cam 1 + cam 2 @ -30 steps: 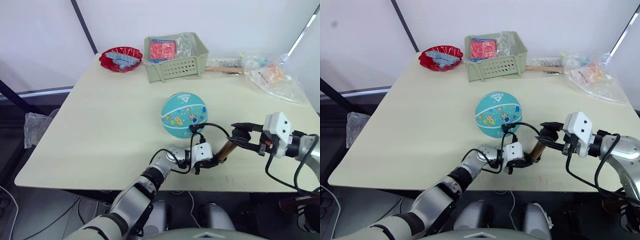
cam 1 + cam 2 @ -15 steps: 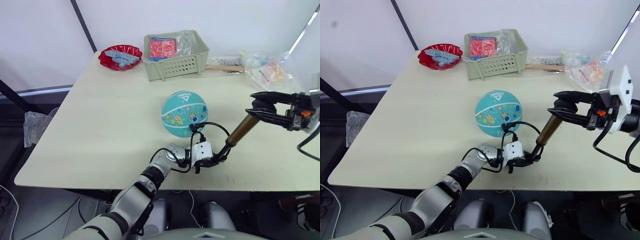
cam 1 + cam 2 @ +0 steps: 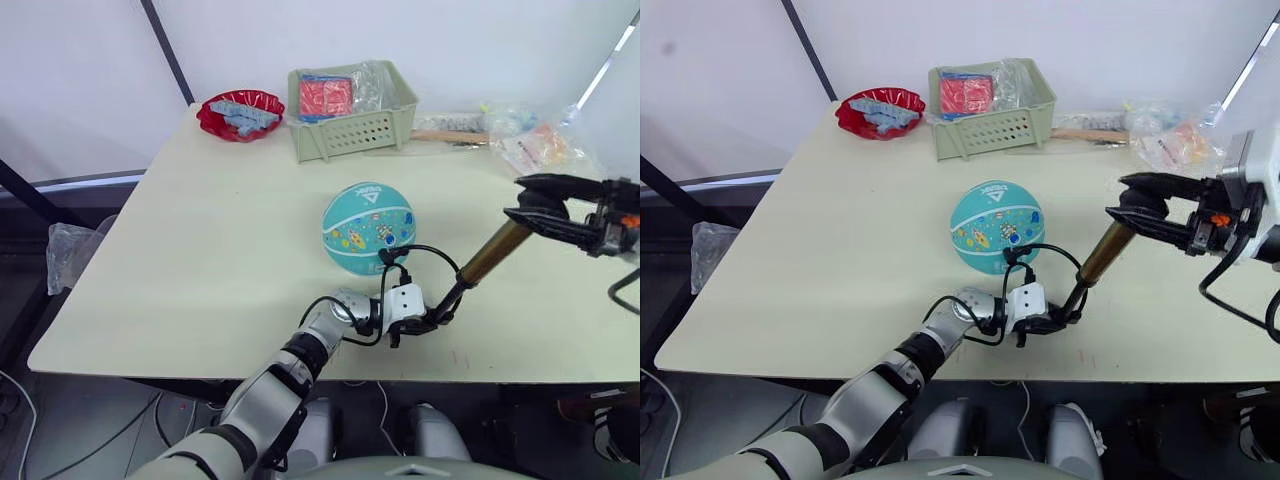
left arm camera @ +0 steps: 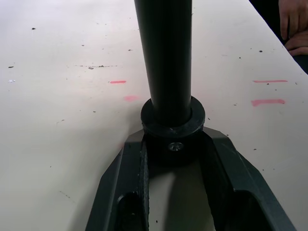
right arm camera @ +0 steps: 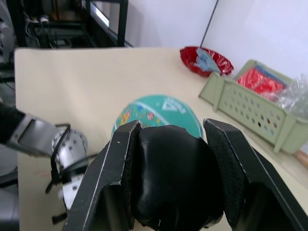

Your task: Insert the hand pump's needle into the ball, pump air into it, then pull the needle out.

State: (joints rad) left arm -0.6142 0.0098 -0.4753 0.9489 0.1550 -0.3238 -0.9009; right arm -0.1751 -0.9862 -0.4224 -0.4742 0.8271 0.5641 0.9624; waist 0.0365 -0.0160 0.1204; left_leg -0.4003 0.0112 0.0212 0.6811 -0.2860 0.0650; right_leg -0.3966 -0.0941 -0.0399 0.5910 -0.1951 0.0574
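Sitting near the middle of the pale table point(image 3: 180, 240) is a teal ball point(image 3: 368, 228) with little cartoon pictures on it. Just in front of the ball, the left gripper point(image 3: 428, 322) has its two black fingers closed around the black foot end of the hand pump point(image 3: 482, 264), holding it down on the table. The pump leans up and to the right, its gold barrel tilted. The right gripper point(image 3: 545, 208) has its fingers squeezed on the black handle at the top of the pump. A thin black hose point(image 3: 425, 251) loops from the pump's foot up to the near side of the ball. The needle is too small to make out. At the back of the table stand a green basket point(image 3: 352, 112) and a red bowl point(image 3: 240, 117), well apart from the ball.
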